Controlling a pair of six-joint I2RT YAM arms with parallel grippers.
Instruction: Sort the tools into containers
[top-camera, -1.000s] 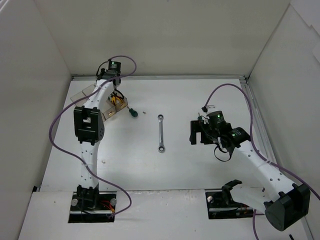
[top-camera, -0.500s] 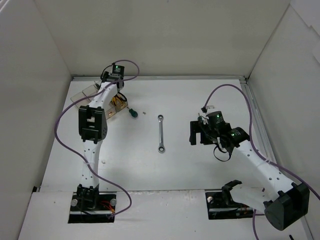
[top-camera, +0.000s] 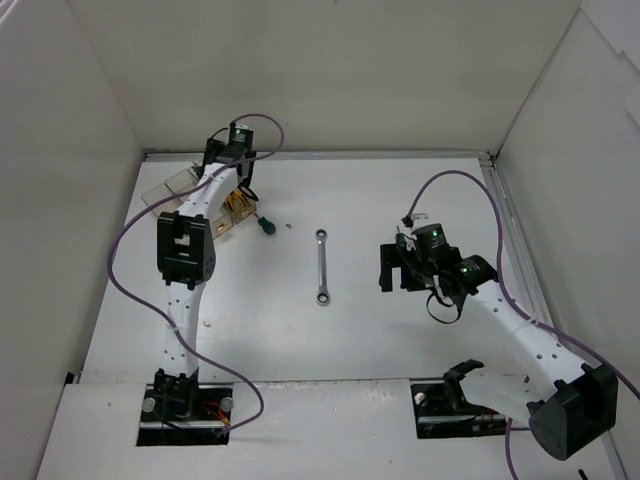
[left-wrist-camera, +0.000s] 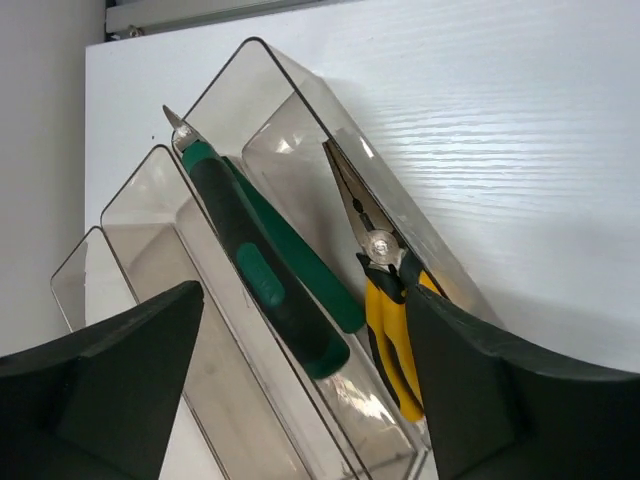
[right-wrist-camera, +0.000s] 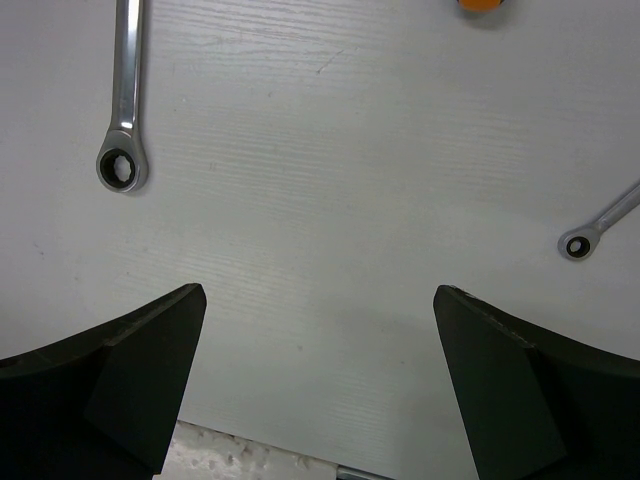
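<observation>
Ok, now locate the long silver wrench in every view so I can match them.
Top external: long silver wrench at the centre of the table.
Left wrist: not in it.
Right wrist: top-left corner, ring end lowest.
Shared landmark: the open right gripper, seen in both wrench views.

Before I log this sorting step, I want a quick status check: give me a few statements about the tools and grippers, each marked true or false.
1. The yellow-handled pliers lie inside the containers. True.
2. The right gripper holds a wrench. False: it is open and empty, and the wrench lies on the table.
3. The green-handled screwdriver is in a container. False: it lies on the table beside them.
4. The left gripper is open above the containers. True.
</observation>
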